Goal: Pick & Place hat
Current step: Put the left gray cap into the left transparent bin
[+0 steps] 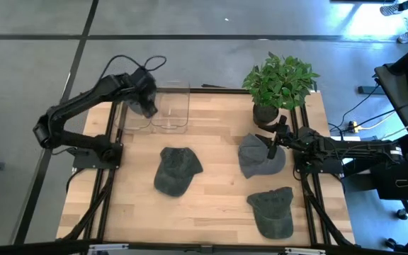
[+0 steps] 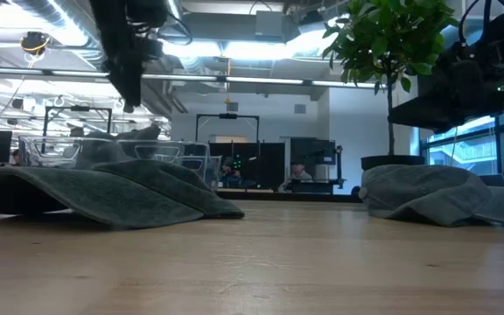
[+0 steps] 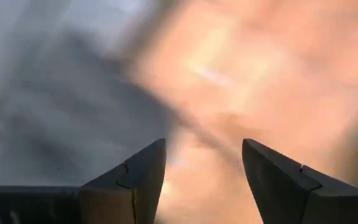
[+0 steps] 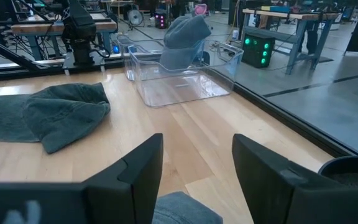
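Observation:
A grey hat lies in a clear bin at the table's far side and leans on the bin's wall. My left gripper hangs open above that bin, with nothing between its fingers. On the wood lie a dark green hat in the middle, a grey-blue hat at the right and another dark green hat near the front right. My right gripper stands open and level over the grey-blue hat, whose crown shows below its fingers.
A potted plant stands at the far right corner, close behind my right arm. A second clear bin stands beside the first at the far left. Bare wood lies at the table's front left.

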{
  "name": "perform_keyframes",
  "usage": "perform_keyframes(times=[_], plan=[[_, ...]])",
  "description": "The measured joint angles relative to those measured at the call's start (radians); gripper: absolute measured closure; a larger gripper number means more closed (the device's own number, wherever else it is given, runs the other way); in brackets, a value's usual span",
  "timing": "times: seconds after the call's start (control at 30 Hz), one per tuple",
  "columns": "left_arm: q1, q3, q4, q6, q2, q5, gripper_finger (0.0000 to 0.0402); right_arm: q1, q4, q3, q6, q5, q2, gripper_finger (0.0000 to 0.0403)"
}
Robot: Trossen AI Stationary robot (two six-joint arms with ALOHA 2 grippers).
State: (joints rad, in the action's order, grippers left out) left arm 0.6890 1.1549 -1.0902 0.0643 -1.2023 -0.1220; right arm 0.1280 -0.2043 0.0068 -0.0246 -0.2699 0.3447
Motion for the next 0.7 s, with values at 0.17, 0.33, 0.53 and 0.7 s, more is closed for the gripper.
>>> perform_keyframes(times=[0.17, 0.33, 0.53, 0.7], plan=[[-0.01, -0.039, -0.133, -0.067, -0.007, 0.065, 0.0196, 0.0, 0.0, 0.0, 0.0, 0.0, 0.0, 0.0211], [0.024, -0.122, -0.13, -0.132, -0.05, -0.138, 0.0196, 0.0, 0.0, 0.0, 0.0, 0.0, 0.0, 0.0211], [0.079, -0.185, -0.027, -0.114, -0.136, -0.137, 0.0196, 0.0, 0.0, 0.0, -0.016, 0.0, 0.0, 0.0211], [0.106, -0.188, -0.011, -0.103, -0.223, -0.337, 0.0196, 0.0, 0.0, 0.0, -0.017, 0.0, 0.0, 0.0211]])
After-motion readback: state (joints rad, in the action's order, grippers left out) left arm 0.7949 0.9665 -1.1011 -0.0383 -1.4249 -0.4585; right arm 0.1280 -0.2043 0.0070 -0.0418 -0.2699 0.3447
